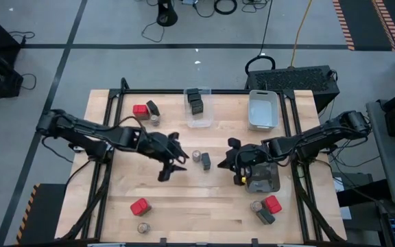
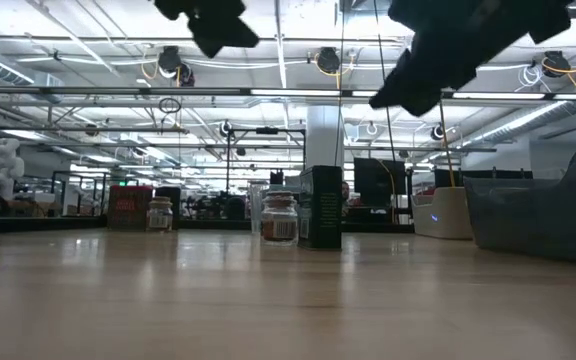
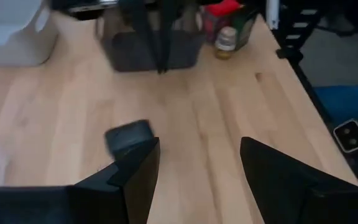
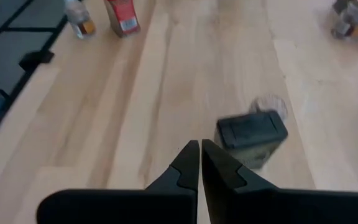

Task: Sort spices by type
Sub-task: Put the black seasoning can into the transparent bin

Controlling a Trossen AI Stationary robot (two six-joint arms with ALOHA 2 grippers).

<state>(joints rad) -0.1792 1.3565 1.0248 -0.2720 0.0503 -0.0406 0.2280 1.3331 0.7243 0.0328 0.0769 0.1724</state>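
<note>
A tan-topped jar (image 1: 196, 156) and a dark tin (image 1: 206, 161) stand side by side at the table's middle; the low view shows the same jar (image 2: 279, 217) and tin (image 2: 320, 207). My left gripper (image 1: 176, 160) hangs open above the table just left of them, and the tin (image 3: 128, 137) shows beside one finger in its wrist view. My right gripper (image 1: 233, 162) is shut, raised just right of the pair, with the tin (image 4: 252, 134) ahead of its tips (image 4: 201, 155). Both grippers are well above the tabletop in the low view.
A clear bin (image 1: 199, 118) holds dark tins. A white bin (image 1: 262, 110) sits far right and a dark bin (image 1: 262, 180) under the right arm. Spice groups: red tin (image 1: 140, 110) far left, red tin (image 1: 140, 206) near left, red tin (image 1: 273, 204) near right.
</note>
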